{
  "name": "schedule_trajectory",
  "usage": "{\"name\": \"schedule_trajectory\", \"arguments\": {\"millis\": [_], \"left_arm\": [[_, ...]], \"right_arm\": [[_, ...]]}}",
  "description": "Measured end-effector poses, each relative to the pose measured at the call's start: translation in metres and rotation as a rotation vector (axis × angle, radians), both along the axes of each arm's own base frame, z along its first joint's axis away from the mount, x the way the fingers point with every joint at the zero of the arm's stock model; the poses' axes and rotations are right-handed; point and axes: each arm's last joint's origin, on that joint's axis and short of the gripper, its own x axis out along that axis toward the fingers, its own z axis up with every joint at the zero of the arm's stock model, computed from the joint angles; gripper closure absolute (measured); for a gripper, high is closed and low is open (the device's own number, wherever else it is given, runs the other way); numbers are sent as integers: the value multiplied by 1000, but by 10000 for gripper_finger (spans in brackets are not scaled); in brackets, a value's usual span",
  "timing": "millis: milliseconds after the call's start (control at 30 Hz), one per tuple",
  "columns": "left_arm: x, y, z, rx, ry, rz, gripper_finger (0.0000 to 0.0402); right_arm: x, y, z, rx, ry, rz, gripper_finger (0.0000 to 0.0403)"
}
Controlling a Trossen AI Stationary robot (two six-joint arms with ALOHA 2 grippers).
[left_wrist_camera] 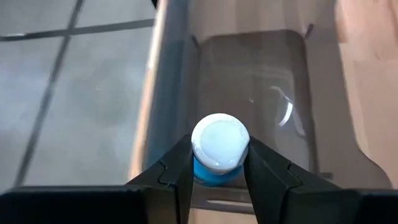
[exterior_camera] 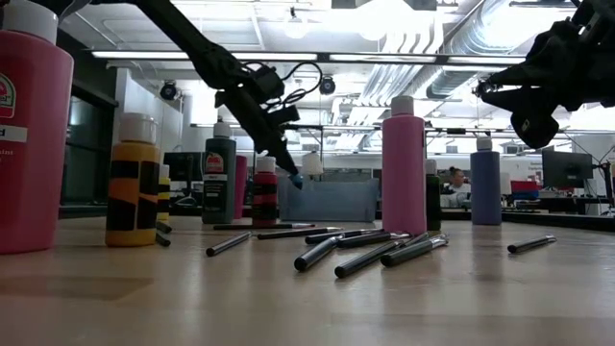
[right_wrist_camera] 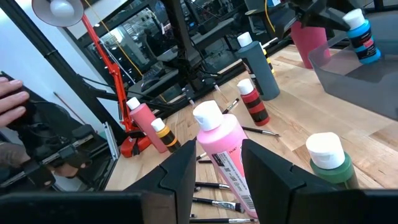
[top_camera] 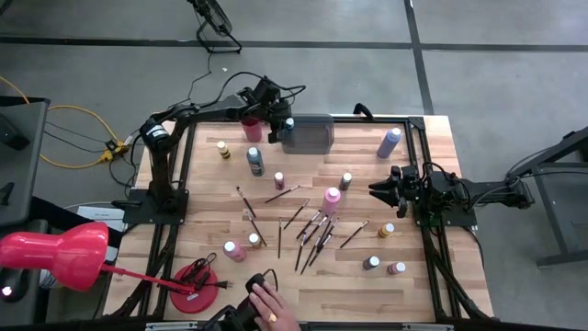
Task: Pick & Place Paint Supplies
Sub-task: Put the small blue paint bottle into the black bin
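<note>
My left gripper point(top_camera: 280, 130) is at the far side of the table, over the grey tray point(top_camera: 312, 138), shut on a small blue paint bottle with a white cap point(left_wrist_camera: 219, 142). That bottle also shows in the right wrist view point(right_wrist_camera: 364, 37) and the low view point(exterior_camera: 296, 179). My right gripper point(top_camera: 377, 190) hovers open near the table's right edge, touching nothing. The tall pink bottle point(right_wrist_camera: 227, 146) stands some way beyond its fingers. Other bottles stand on the table: yellow point(top_camera: 223, 149), dark teal point(top_camera: 254, 161), lavender point(top_camera: 389, 142). Several brushes point(top_camera: 312, 230) lie flat mid-table. My left gripper pinches the blue bottle between its two fingers point(left_wrist_camera: 258, 163), which lie on opposite sides of the blue body just under the white cap point(left_wrist_camera: 211, 175). The fingers come from above, slanting down. The bottle is lifted clear over the tray, tilted, with its blue bottom point(exterior_camera: 296, 179) poking out below the fingertips.
The pink cup point(top_camera: 252, 129) stands just left of the tray at the far edge. More small bottles stand near the right and near edges point(top_camera: 386, 230) point(top_camera: 232, 249). A red lamp point(top_camera: 55, 257) sits at the near-left corner, and a person's hand point(top_camera: 271, 303) is at the near edge.
</note>
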Motion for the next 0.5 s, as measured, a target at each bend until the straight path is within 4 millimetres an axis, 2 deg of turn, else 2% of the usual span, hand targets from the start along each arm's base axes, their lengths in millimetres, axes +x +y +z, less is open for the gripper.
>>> {"name": "schedule_trajectory", "arguments": {"millis": [500], "left_arm": [[-4,6,-5,-3,11,-15,278]], "right_arm": [[0,0,0,0,-1,0,279]]}}
